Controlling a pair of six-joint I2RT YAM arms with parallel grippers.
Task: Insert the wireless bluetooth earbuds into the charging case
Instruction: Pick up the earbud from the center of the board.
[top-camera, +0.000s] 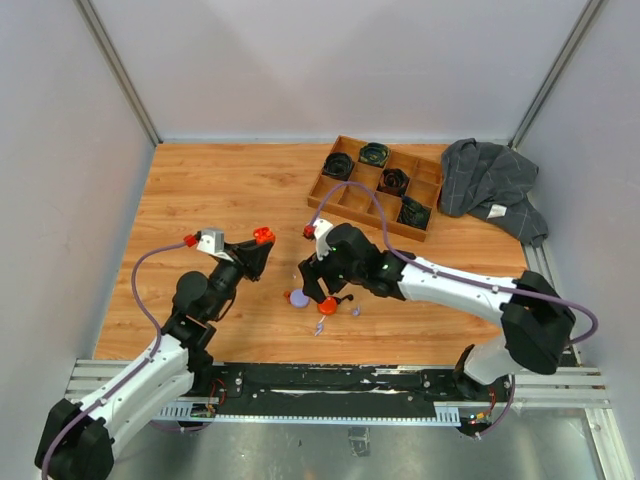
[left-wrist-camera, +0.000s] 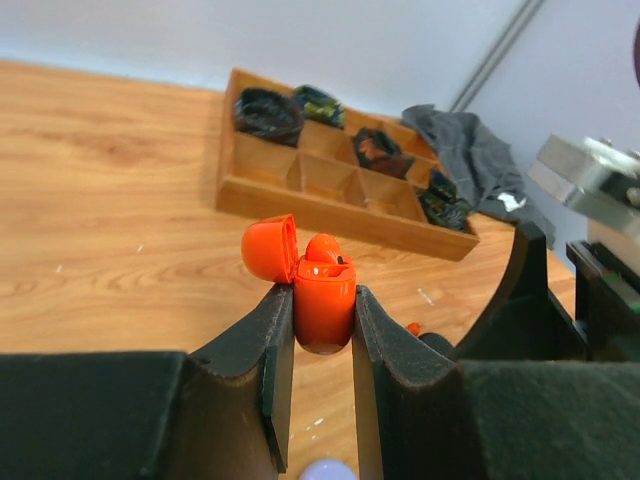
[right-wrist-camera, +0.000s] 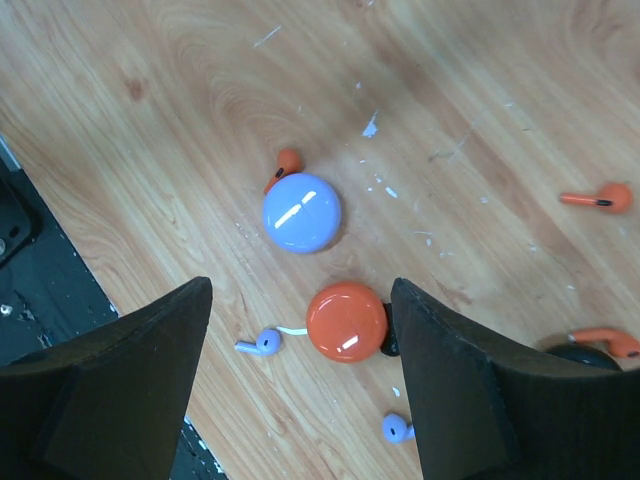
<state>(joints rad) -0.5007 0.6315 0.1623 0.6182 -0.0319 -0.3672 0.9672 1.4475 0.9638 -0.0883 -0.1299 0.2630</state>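
— What has the left hand (top-camera: 257, 246) got?

— It is closed tight on the open orange case (left-wrist-camera: 324, 305), a finger (left-wrist-camera: 250, 350) pressed to each side, and holds it up off the desk (top-camera: 220, 190). The lid (left-wrist-camera: 270, 248) is tipped back toward 10 o'clock. Something rounded and orange sits in the top of the case; I cannot tell whether it is a bud.

— And the right hand (right-wrist-camera: 300, 295)?

— Spread wide, with nothing in it. It hangs over the desk with a shut orange case (right-wrist-camera: 346, 321) lying under the gap. A lilac case (right-wrist-camera: 301, 212) lies at that one's 11 o'clock — near, but not touching.

— Where are the buds?

— Loose on the desk. The first orange bud (right-wrist-camera: 287, 162) pokes out at the lilac case's 11 o'clock edge. A lilac bud (right-wrist-camera: 262, 343) lies at 9 o'clock of the shut orange case, and a second lilac bud (right-wrist-camera: 397, 430) at 5 o'clock. Out toward 2 o'clock a second orange bud (right-wrist-camera: 598, 199) lies alone. A third orange bud (right-wrist-camera: 605, 342) rests on something black (right-wrist-camera: 572, 357) at 3 o'clock, half hidden behind the finger.

— Anything else?

— From above, a wooden tray (top-camera: 345, 195) sits at 1 o'clock of both hands, with coiled black cables (top-camera: 373, 153) in several compartments. A grey cloth (top-camera: 490, 180) lies just beside it at 3 o'clock.
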